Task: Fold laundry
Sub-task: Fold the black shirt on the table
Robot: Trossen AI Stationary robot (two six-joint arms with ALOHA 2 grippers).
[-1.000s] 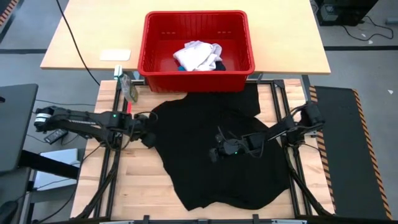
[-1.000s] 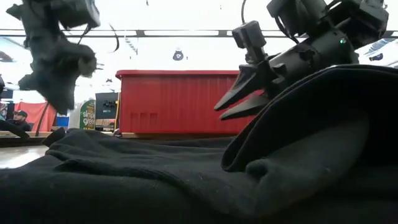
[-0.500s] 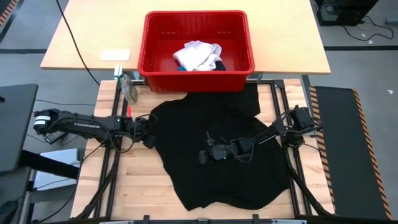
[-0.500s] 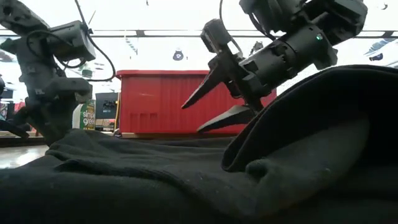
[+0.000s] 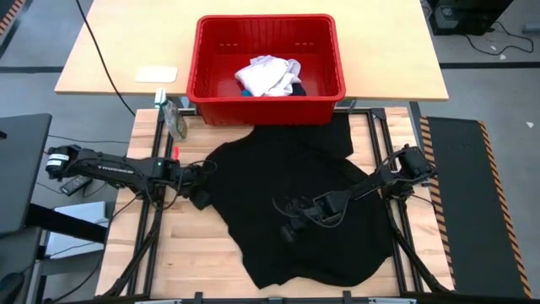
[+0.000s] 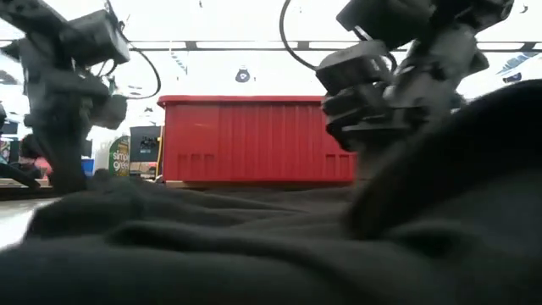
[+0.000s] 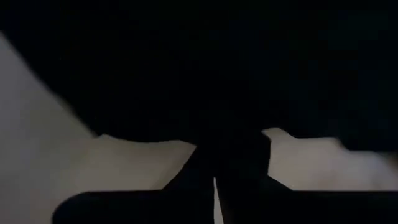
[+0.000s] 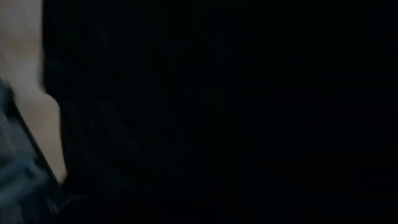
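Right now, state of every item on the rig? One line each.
black shirt: spread rumpled on the table, not folded, top edge against the basket.
red basket: upright, on the far table.
white garment: bunched up in the basket.
blue piece: in the basket, mostly hidden under the white garment.
left tool: shut, at the shirt's left edge.
right tool: shut, down on the shirt's middle.

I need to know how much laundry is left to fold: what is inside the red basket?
In the red basket lies a crumpled white garment, with a dark piece and a bit of blue showing at its edges. Anything beneath the white garment is covered.
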